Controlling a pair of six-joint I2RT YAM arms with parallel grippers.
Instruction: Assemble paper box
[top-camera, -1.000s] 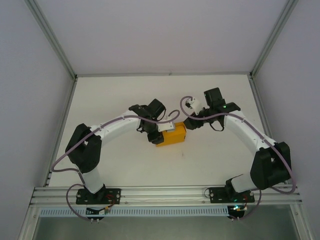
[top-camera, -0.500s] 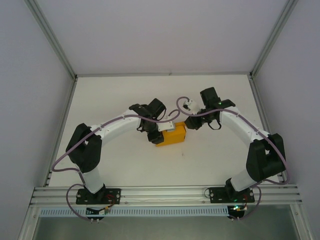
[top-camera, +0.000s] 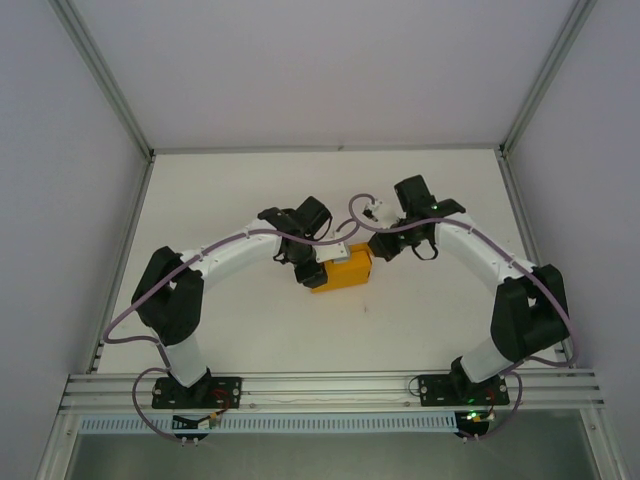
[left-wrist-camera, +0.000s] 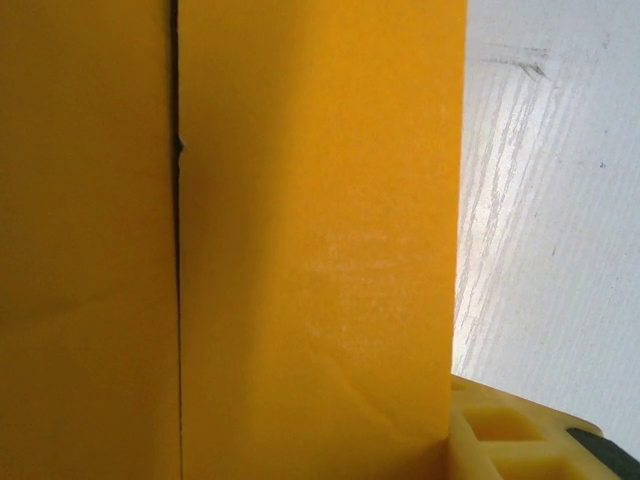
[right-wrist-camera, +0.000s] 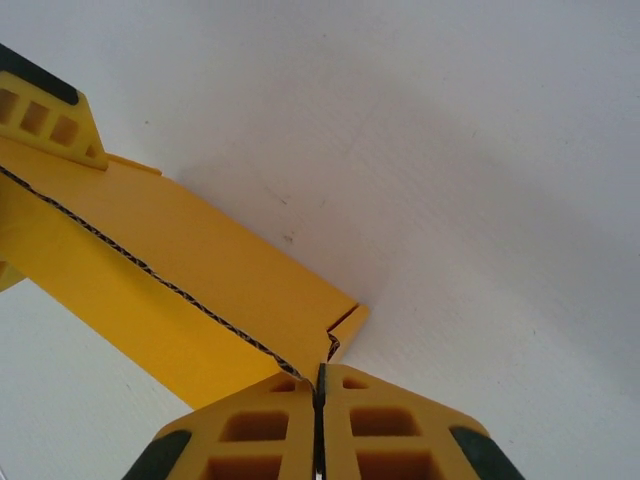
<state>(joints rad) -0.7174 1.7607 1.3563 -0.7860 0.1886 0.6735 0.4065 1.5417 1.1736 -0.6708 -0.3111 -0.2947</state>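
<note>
Thin orange-yellow card paper box, likely light and crushable, best held at creases: left pincer clamps it, right pincer closed together.

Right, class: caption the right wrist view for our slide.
Shut right gripper meets a corner of the paper box.

I had one paper box on one table, and two at the box: left gripper, right gripper.
</note>
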